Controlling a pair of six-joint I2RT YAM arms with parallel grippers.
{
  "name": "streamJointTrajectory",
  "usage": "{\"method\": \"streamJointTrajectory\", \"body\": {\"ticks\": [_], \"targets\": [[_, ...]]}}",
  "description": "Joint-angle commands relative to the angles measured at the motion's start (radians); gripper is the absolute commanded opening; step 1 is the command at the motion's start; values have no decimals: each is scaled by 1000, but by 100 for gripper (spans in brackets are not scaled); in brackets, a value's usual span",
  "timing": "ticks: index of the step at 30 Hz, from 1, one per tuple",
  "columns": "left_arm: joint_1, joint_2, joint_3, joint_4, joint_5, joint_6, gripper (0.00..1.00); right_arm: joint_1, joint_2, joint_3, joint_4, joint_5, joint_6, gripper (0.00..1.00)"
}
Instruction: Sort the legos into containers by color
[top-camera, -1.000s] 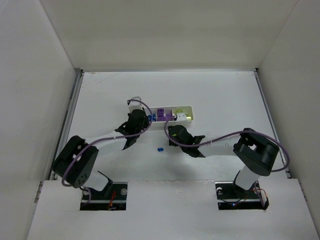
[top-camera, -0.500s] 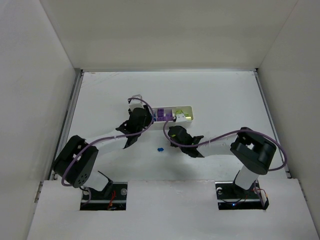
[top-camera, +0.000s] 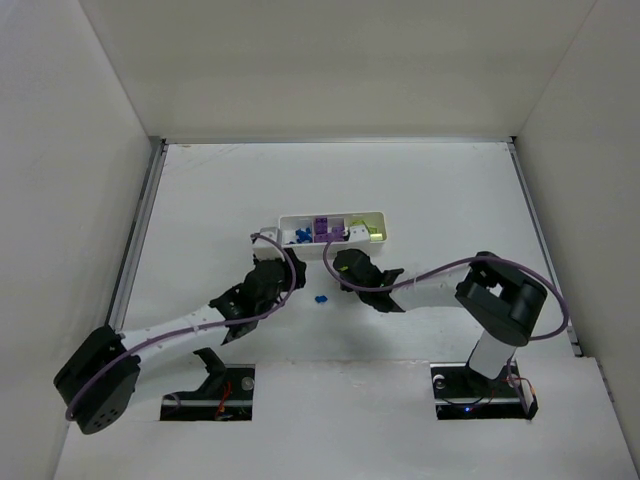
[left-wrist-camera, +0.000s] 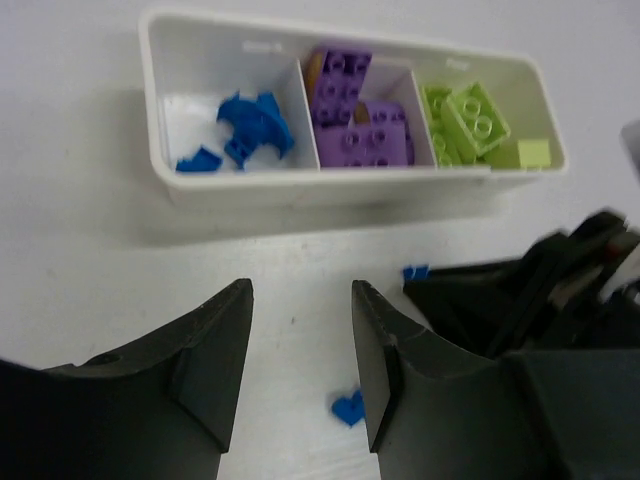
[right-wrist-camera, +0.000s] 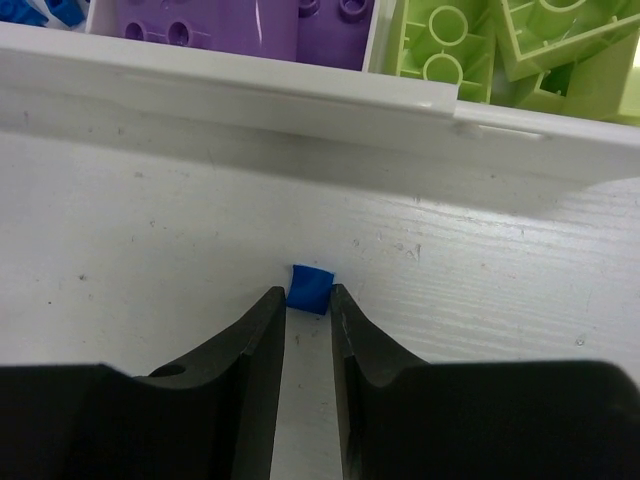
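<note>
Right wrist view first: our right gripper (right-wrist-camera: 308, 306) has its jaws close together with only a narrow gap between them. A blue piece (right-wrist-camera: 309, 288) sits right at the tips on the table (right-wrist-camera: 120, 220). We cannot tell whether the fingers (right-wrist-camera: 262, 340) pinch it or merely flank it. Just beyond that piece runs the near wall of the tray (right-wrist-camera: 250, 95), with purple blocks (right-wrist-camera: 200, 25) behind it in one compartment and green bricks (right-wrist-camera: 470, 50) in the next. From the left wrist, our left gripper (left-wrist-camera: 300, 300) has its jaws apart with nothing between them, and bare table shows through the gap. A second blue piece (left-wrist-camera: 348, 407) lies on the table just beside one finger (left-wrist-camera: 375, 360), apart from the tray. Farther out in this view the first blue piece shows at the tip of the right gripper's dark body. Behind it the whole tray is in sight: blue pieces (left-wrist-camera: 250, 125) in its left compartment, purple blocks in the middle one, green bricks in the right one. From the top view, we see the second blue piece on the table between our two grippers, on the near side of the tray, and both grippers sit just short of the tray's near wall.
</note>
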Motion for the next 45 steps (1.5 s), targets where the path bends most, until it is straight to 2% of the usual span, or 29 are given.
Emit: {"method": "streamJointTrajectory", "body": {"ticks": [1,4,13,17,30,35,39,45], "targets": [[-67,-60,-72,-52,-61,-58,41,-5,22,23,11,4,4,28],[-116,-96,-110,-71,-85,-91,42,-2,5,19,8,12,6,25],[-200,-110,-153,-60,-109,-139,42,38,-137,34,-49,37,-4,25],[-219,-119,-162,-68,-110,-161,42,57,-165,97,-55,5,-23,25],[-252,-251,-228,-183,-150,-256,42,11,134,488,-47,-129,-112,27],[-297,-194,-207,-154,-145,-263,40,3,146,514,-49,-131,-108,50],[-358,-88,-170,-105,-153,-250,38,6,99,464,-41,-118,-103,51],[-392,102,-112,-4,-156,-225,38,11,-13,310,-4,-71,-91,50]]}}
